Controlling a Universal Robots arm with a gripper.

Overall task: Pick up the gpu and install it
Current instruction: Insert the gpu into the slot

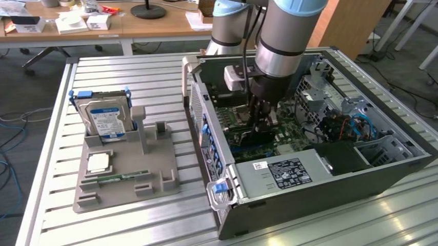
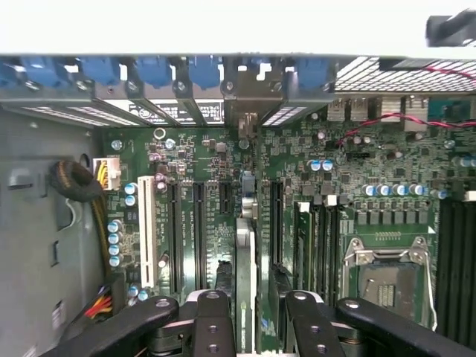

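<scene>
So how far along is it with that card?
Picking up looks done: the gpu has left the grey tray, where the hard drive stands. In hand: the card stands on edge among the motherboard slots, directly below the gripper, inside the case. Whether it is fully seated can't be told.

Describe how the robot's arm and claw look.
The arm is a thick silver-grey tube with pale blue joint caps and a black band near the wrist. A black cable runs down beside it. The claw has black metal fingers with round bolts.
</scene>
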